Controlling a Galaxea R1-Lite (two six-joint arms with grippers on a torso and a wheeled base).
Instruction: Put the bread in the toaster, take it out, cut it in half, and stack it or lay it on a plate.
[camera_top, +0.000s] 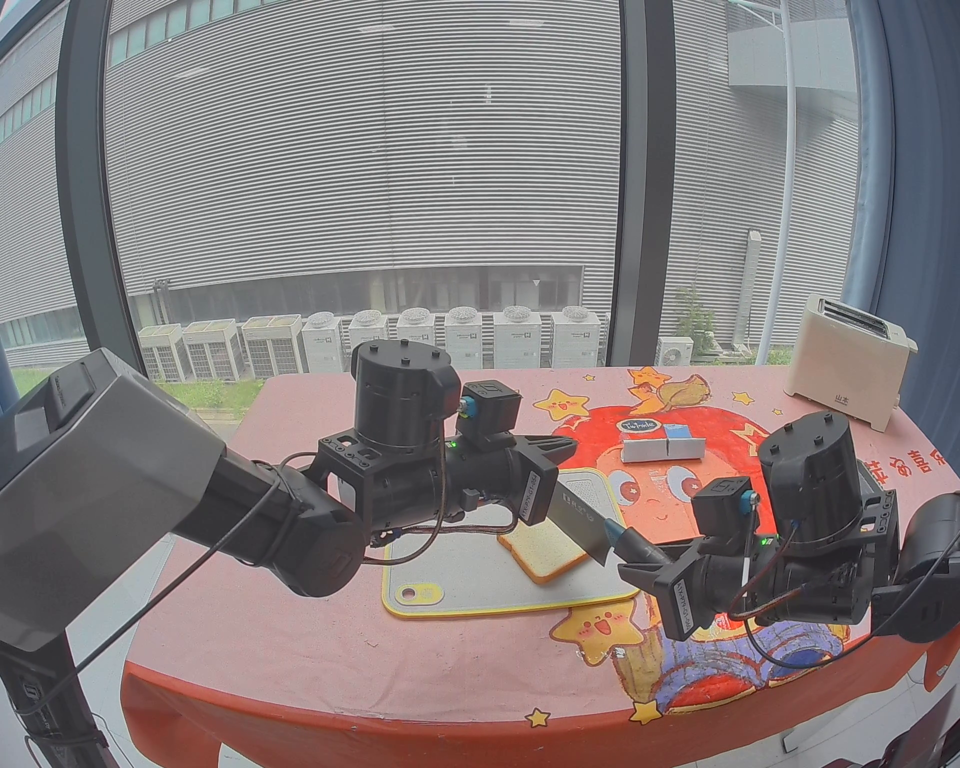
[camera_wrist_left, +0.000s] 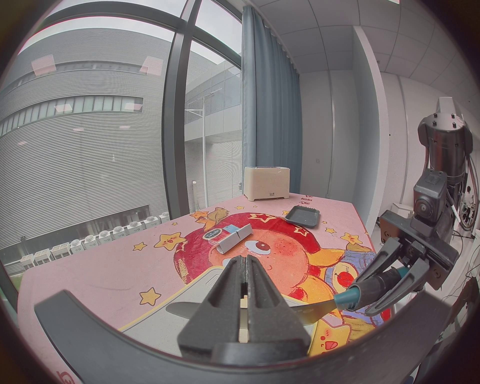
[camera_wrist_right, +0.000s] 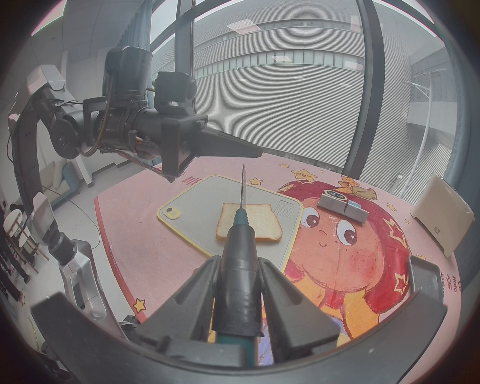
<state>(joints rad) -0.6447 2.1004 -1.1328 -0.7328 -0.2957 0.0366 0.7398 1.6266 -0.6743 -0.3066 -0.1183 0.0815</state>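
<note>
Bread (camera_top: 545, 548) — one pale slice — is seen lying flat on the cutting board (camera_top: 450, 585), toward the board's right end. Over the far left part of the board the left gripper (camera_top: 562, 448) is held clear of the surface, its fingers pressed together with nothing between them. Just to the right, the knife (camera_top: 582, 517) is poised over the slice. Its handle is clamped in the right gripper (camera_top: 645, 565), which is placed off the board's right edge. A grey block (camera_top: 658, 445) is set just beyond the board, and the toaster (camera_top: 848, 365) is stood well apart from it, at the far right corner of the desk (camera_top: 300, 640).

The cutting step is judged to be in hand, since the slice is whole and already out of the toaster. The next move would call for the blade to be brought down across the middle of the slice and drawn through, and perhaps for the slice to be steadied by the free gripper.

In the right wrist view the blade is shown edge-on, lined up with the middle of the slice, an alignment that cannot be read from the head view. Whether the edge touches the crust cannot be told. In the left wrist view a dark tray (camera_wrist_left: 302, 216) is made out beyond the board, between it and the toaster — a spot covered by the right arm in the head view. It is taken to be the plate for the halves.
</note>
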